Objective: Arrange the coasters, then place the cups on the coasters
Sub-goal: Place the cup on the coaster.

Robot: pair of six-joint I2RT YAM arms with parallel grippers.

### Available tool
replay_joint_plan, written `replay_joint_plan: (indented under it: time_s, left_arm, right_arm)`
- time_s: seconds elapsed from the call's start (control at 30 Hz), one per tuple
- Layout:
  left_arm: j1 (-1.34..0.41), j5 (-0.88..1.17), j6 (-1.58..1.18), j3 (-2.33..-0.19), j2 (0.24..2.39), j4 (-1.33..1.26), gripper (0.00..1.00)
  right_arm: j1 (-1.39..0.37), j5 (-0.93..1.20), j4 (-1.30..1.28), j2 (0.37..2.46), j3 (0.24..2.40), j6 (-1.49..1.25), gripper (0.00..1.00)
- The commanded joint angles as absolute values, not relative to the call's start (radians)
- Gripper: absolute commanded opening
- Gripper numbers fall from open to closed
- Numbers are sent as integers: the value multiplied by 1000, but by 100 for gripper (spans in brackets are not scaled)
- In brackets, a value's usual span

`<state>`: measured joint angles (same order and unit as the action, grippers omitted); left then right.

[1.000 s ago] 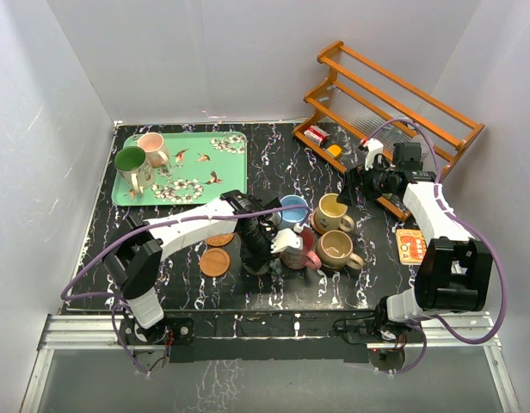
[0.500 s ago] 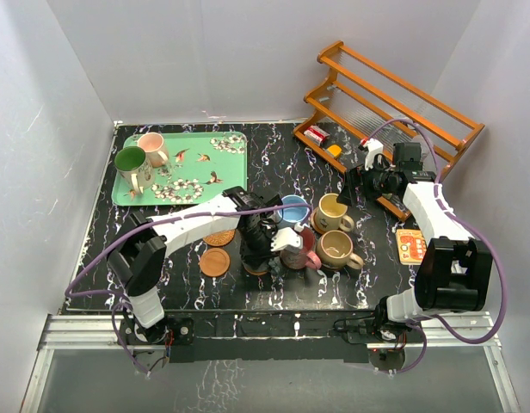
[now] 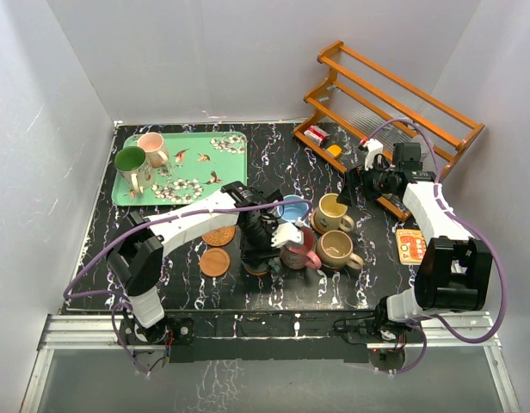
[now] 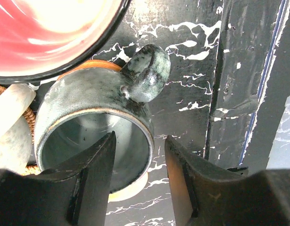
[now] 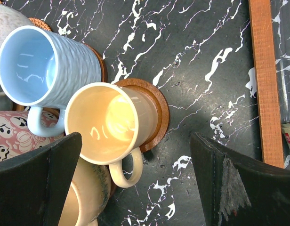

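Left tool half parted around the side wall of the grey-teal mug: one finger inside the mouth, the other outside, a small gap on each side, so no grip. Mug upright on a smooth wooden coaster on the counter, directly under this tool, handle pointing away. Next, probably, straight up along the mug's axis. Right tool wide and holding nothing, over by the yellow-cream mug.

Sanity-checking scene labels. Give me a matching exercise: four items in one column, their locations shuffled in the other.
Items:
1. green cup
2. grey-teal cup
3. yellow-cream cup
4. orange card

Places:
A. on a dark brown coaster
B. flat on the table, right side
C. on the tray
D. rim straddled by the left gripper

Pairs: 1-C, 2-D, 3-A, 4-B
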<state>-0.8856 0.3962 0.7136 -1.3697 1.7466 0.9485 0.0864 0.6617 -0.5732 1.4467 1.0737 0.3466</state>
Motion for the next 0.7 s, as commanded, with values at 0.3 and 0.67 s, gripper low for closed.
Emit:
replay_joint_plan:
  time_s: [0.3, 0.67]
  left_arm:
    - [-812, 394, 657, -1414, 1529, 993, 51]
    - [-378, 354, 465, -1504, 1433, 815, 62]
  right_arm:
    - [91, 666, -548, 1433, 1123, 359, 98]
    - [91, 663, -534, 1421, 1127, 328, 98]
